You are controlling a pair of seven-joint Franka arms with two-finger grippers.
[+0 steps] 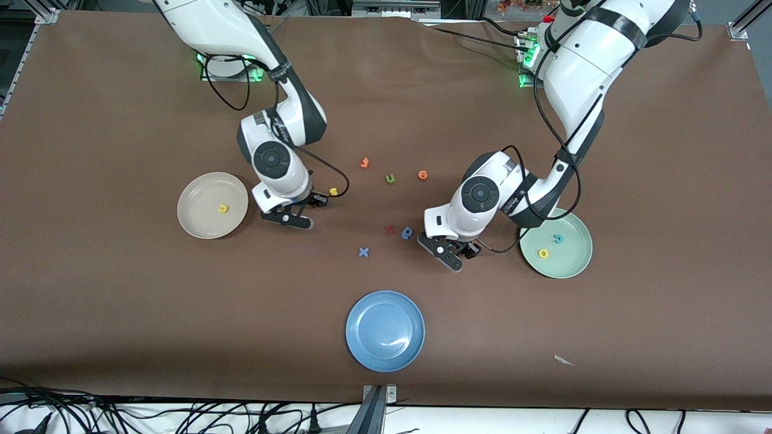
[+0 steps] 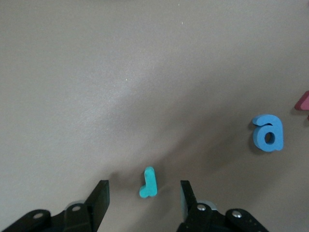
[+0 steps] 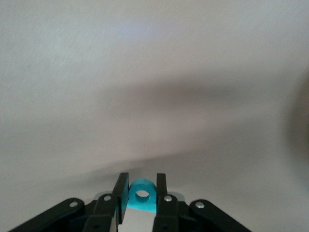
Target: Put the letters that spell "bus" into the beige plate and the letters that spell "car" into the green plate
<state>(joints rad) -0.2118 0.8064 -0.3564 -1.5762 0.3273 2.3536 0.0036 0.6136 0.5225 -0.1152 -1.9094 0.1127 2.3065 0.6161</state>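
Observation:
My right gripper [image 1: 294, 219] [image 3: 143, 186] is shut on the teal "b" [image 3: 143, 195], over the bare table beside the beige plate [image 1: 199, 196]. A yellow "u" [image 1: 222, 208] lies in that plate. The yellow "s" [image 1: 333, 191] lies on the table close to the right arm's wrist. My left gripper [image 1: 452, 256] [image 2: 144, 188] is low over the table beside the green plate [image 1: 570, 265], open, with the teal "r" [image 2: 149, 182] lying between its fingers and a gap on each side. The green plate holds a teal "c" [image 1: 558, 239] and a yellow "a" [image 1: 543, 254].
Loose letters lie mid-table: two orange ones [image 1: 364, 163] [image 1: 423, 175], an olive "u" [image 1: 390, 178], a maroon one [image 1: 389, 229] [image 2: 303, 100], a blue rounded one [image 1: 407, 232] [image 2: 268, 133] and a blue "x" [image 1: 363, 252]. A blue plate [image 1: 362, 313] stands nearest the front camera.

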